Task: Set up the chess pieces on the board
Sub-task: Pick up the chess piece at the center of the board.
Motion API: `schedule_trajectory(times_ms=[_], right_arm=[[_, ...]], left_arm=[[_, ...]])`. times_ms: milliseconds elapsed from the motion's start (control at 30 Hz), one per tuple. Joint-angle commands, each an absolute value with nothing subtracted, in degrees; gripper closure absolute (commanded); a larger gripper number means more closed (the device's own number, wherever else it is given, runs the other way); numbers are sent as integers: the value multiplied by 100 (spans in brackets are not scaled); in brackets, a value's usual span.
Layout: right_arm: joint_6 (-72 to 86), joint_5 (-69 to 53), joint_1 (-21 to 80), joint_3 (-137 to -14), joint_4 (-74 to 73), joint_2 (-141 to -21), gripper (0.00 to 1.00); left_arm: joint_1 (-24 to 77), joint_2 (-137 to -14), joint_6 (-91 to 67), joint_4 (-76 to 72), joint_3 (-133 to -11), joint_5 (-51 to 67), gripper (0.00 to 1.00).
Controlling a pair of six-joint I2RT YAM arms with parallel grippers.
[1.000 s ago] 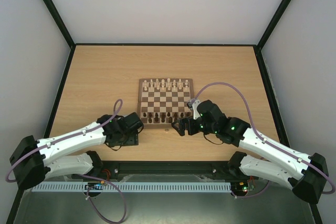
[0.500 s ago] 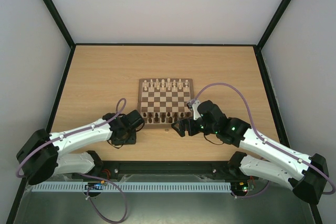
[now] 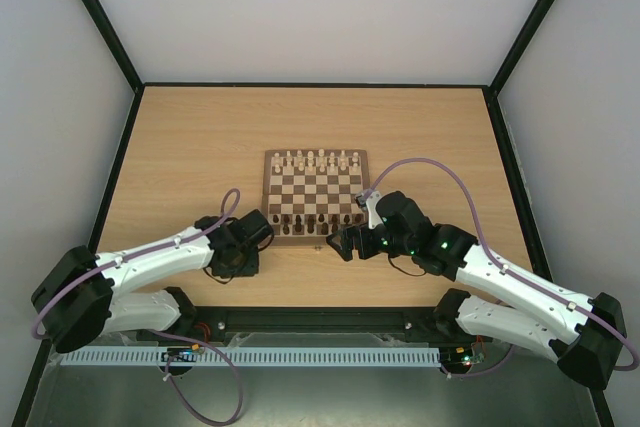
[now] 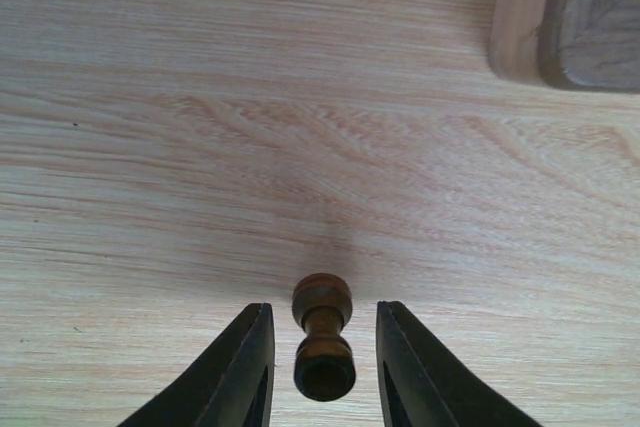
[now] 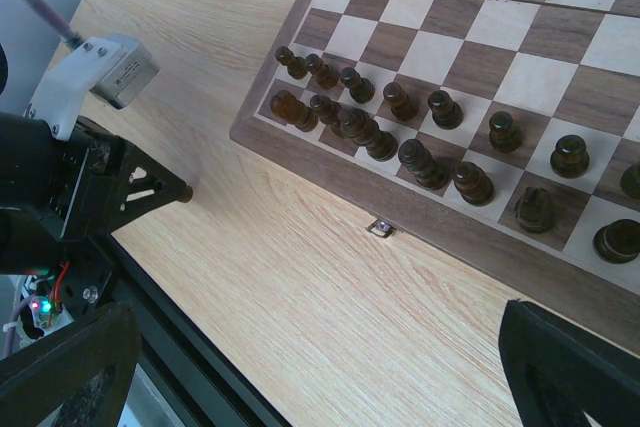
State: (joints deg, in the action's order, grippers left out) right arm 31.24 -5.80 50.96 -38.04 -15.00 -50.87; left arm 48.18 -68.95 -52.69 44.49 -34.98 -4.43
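A single dark brown pawn [image 4: 323, 342] stands upright on the pale wood-grain table [image 4: 200, 97]. Its round head points toward the left wrist camera and its base is at the far end. The pawn is a small turned figure with a narrow neck between head and base. The left claw [image 4: 323, 309] is released: its two black fingers [image 4: 245, 372] stand on either side of the pawn, with a visible gap on each side. A rounded corner of the board [image 4: 590, 17] shows at the upper right of that view, apart from the pawn.

From above, the board [image 3: 268, 187] sits mid-table, with the cream pieces [image 3: 315, 159] lined along its far edge and the dark pieces [image 3: 315, 218] along its near edge. The right wrist view shows these dark pieces standing upright in the two nearest rows, some of them bunched close together, above a small metal clasp [image 5: 379, 228] on the brown border. The right claw [image 5: 315, 327] hangs over bare table just in front of the clasp, spread wide and holding nothing.
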Motion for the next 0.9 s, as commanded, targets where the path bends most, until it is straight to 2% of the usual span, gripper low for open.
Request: schedule_trajectory(times_ms=[0,100,267,567,867], right_arm=[[3056,-632,5086,-3744,-1441,-5035,1],[3058,-627,5087,-3735,-1441,-5051,1],[3059,-629,5087,-3729,-1433,-5055,1],[3059,-624,5086,-3732,-1433,-5068,1],[3067,-630,5095,-3727,-1433,-5060,1]], left_arm=[[4779,-6814,-5269,4618,-3371,-380,65],[4781,-6743,-5282,4677,-3370,-378,63],[4781,-6621,-5314,4698,-3374,-348,76],[4788,-6636,-5293,4704,-3412,-281,91],[4772,-7624,-4633,5345,-5116,-704,91]])
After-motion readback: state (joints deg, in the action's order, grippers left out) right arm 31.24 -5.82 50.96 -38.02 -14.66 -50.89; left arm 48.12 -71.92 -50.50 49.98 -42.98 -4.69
